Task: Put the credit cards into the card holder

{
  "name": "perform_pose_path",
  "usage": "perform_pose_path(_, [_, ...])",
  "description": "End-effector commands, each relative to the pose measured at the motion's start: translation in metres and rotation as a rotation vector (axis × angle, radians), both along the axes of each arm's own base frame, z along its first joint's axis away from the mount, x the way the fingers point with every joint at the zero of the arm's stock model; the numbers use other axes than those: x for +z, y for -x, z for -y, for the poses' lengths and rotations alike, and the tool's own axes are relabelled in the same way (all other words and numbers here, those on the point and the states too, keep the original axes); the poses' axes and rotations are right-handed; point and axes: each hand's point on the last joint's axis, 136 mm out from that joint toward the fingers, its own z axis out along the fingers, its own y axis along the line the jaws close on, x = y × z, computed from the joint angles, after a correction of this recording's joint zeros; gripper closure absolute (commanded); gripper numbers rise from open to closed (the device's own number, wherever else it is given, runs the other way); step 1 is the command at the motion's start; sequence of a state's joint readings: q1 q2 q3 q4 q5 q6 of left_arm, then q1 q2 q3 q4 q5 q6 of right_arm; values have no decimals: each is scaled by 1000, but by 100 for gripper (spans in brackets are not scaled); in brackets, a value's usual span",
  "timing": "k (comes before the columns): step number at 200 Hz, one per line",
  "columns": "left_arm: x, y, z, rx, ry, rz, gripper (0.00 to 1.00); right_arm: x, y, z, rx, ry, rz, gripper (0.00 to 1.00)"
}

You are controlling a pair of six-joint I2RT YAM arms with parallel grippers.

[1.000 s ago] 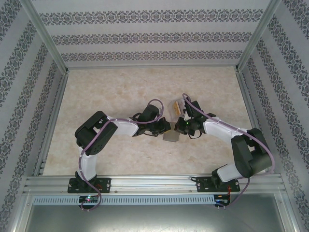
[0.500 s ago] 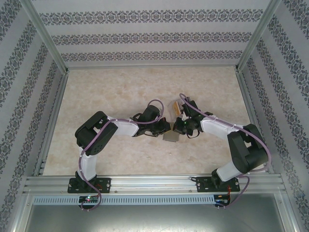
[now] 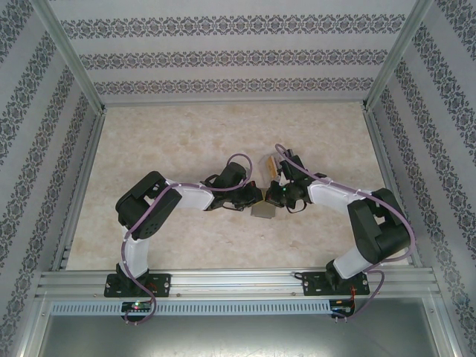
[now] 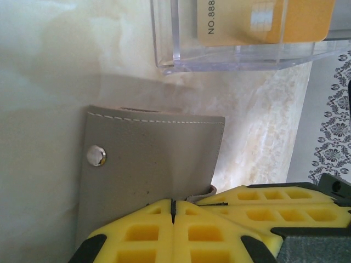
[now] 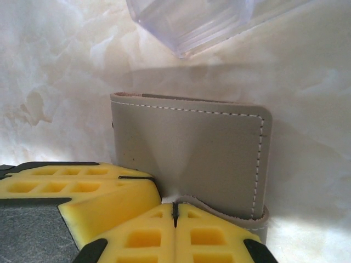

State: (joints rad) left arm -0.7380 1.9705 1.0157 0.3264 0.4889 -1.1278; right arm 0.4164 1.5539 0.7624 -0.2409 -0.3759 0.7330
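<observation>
Grey card holder [image 4: 153,159] lies folded at centre of table [image 3: 163,141], just beside clear box [image 4: 230,55] w/ gold credit card [image 4: 263,22] inside. Yellow-fingered left gripper [image 4: 173,211] & right gripper [image 5: 175,216], side by side, each pinch holder's edge, fingers pressed together.

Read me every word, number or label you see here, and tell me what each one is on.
"NO.888" on the gold credit card inside the clear plastic box; any further digits run out of the picture.
The grey card holder shows no text.
</observation>
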Motion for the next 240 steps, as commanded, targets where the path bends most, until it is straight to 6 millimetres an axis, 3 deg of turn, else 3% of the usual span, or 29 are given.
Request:
perform_pose_path(1, [-15, 10, -4, 2, -37, -37, 96, -39, 31, 28, -49, 120, -126, 100])
perform_pose_path(21, [-15, 10, -4, 3, -36, -37, 97, -46, 37, 34, -76, 115, -138, 100])
perform_pose_path(41, [-12, 10, -3, -1, -31, -27, 96, -40, 31, 34, -66, 95, -122, 99])
perform_pose_path(76, [7, 5, -1, -21, -22, 34, 92, 9, 6, 16, -24, -14, 31, 89])
perform_pose_path(103, [25, 3, -3, -31, -37, 89, 90, 46, -7, 26, -54, 3, 158, 77])
perform_pose_path(130, [36, 4, -8, -42, -48, 129, 87, 62, -10, 54, -123, 88, 243, 72])
perform_pose_path(156, [46, 4, -15, -29, -51, 181, 84, 76, -11, 95, -210, 241, 338, 65])
perform_pose_path(177, [52, 3, -28, -8, -98, 231, 84, 99, -17, 131, -290, 400, 471, 51])
perform_pose_path(209, [66, -7, -63, 52, -208, 319, 83, 135, -27, 184, -387, 686, 652, 36])
perform_pose_path(240, [81, -18, -119, 154, -379, 412, 74, 126, -44, 205, -357, 851, 722, 19])
